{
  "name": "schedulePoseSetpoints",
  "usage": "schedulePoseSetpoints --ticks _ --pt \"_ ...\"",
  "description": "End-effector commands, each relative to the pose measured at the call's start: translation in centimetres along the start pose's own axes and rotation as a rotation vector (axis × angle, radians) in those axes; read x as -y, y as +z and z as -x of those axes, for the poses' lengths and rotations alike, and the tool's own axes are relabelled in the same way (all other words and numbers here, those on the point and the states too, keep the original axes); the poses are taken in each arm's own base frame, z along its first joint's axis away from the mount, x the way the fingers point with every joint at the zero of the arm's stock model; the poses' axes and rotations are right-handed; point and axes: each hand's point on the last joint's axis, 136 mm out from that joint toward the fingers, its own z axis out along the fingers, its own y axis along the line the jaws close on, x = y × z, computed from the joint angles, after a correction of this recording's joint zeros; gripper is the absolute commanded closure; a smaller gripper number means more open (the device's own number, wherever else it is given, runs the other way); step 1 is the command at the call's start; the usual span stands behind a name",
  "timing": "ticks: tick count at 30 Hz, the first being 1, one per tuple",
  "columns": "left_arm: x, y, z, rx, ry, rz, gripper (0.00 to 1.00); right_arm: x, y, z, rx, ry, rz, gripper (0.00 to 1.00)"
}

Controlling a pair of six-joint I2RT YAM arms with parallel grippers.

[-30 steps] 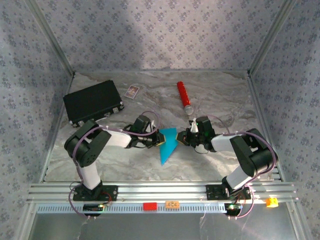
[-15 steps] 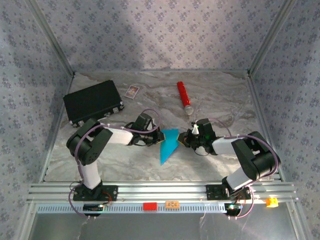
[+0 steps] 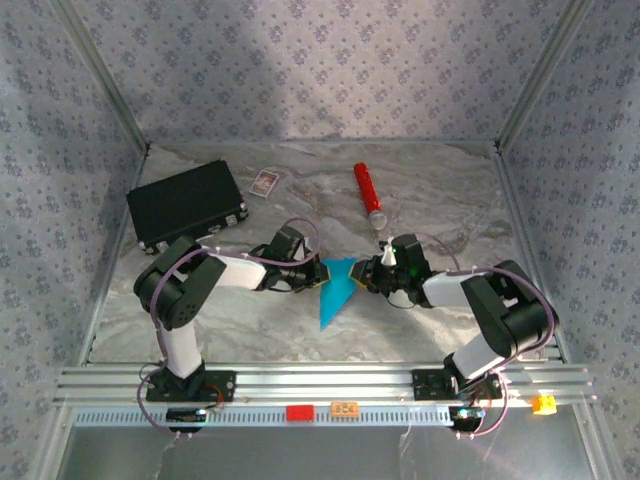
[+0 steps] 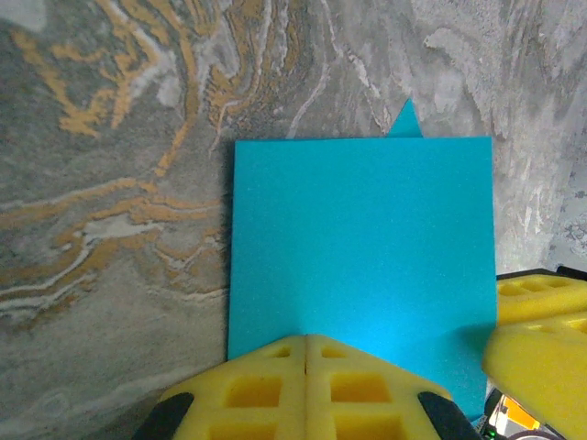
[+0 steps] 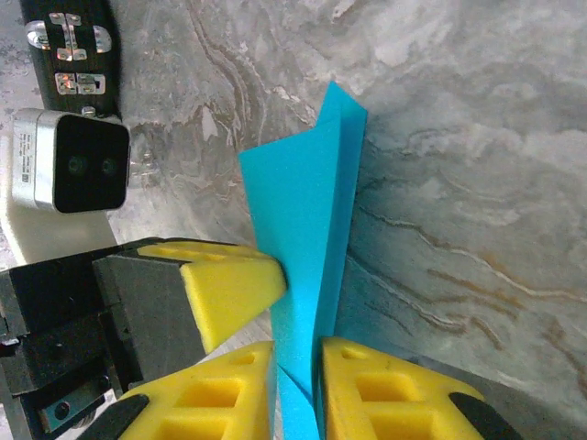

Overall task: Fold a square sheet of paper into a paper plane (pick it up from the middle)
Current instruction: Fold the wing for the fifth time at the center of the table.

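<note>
Rails of ribbed aluminium point(image 3: 320, 380) run along the near edge from where I stand, with the black-and-white left arm point(image 3: 180, 300) and right arm point(image 3: 500, 310) bolted to them. Beyond lies the grey marbled tabletop point(image 3: 240, 335). Both arms bend inward and meet over the middle of it, where the folded sheet of thin cyan-blue paper point(image 3: 333, 293) is between them. Its broad end is up at the claws and its narrow point aims back toward the rails. The left gripper point(image 3: 319, 275) has its yellow foam fingers point(image 4: 266, 367) pressed tight together on the paper's edge. From its wrist the sheet spreads out as a flat, nearly square panel over the marble, with a small triangular tip point(image 4: 404, 120) poking past the far edge. The right gripper point(image 3: 364, 277) faces it from the opposite side, its own yellow pads point(image 5: 385, 394) a narrow way apart with the creased paper running upright between them. Whether they press on it I cannot tell. Farther back a red cylinder with a pale end point(image 3: 368, 194) lies well clear of the paper. To its left is a small white card point(image 3: 265, 181), and further left a black rectangular case point(image 3: 186, 205) sits at an angle. Patterned grey-blue wallpaper point(image 3: 320, 70) closes the back.
</note>
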Motion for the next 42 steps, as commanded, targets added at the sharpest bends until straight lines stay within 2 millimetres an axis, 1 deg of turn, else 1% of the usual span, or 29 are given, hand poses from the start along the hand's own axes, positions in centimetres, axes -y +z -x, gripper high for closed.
schedulePoseSetpoints --ticks 1,8,11,19,25,29,32,34,36,40,42 --pt "-1.8 0.3 -0.7 -0.023 -0.013 0.039 1.00 -1.0 0.5 0.3 -0.022 -0.041 0.034 0.77" --pt "-1.8 0.3 -0.8 -0.025 -0.012 0.038 1.00 -0.2 0.8 0.2 -0.038 -0.028 0.017 0.73" --pt "-1.7 0.3 -0.8 -0.026 -0.010 0.035 1.00 0.2 0.8 0.1 -0.044 -0.036 0.005 0.73" --pt "-1.3 0.2 -0.8 -0.029 -0.004 0.024 1.00 0.3 1.1 0.4 -0.060 -0.040 0.005 0.81" --pt "-1.3 0.2 -0.7 -0.031 0.002 0.025 1.00 0.5 1.1 0.6 -0.063 -0.044 -0.002 0.84" --pt "-1.1 0.2 -0.7 -0.031 0.005 0.021 1.00 0.6 1.1 0.6 -0.069 -0.045 0.000 0.87" --pt "-0.5 0.1 -0.6 -0.029 0.016 0.003 0.96 0.7 1.0 0.6 -0.067 -0.035 -0.003 0.90" --pt "0.1 -0.4 -0.3 -0.013 0.028 -0.008 0.93 0.7 1.0 0.6 -0.063 -0.025 -0.006 0.92" --pt "1.0 -1.0 0.1 0.013 0.045 -0.020 0.86 0.8 0.8 0.8 -0.048 -0.013 -0.014 0.94" --pt "2.6 -2.7 1.0 0.063 0.096 -0.016 0.75 1.0 0.0 1.5 0.032 0.015 -0.047 0.97" --pt "3.0 -3.4 1.2 0.085 0.118 -0.012 0.73 0.9 -0.4 1.8 0.062 0.037 -0.052 0.98"
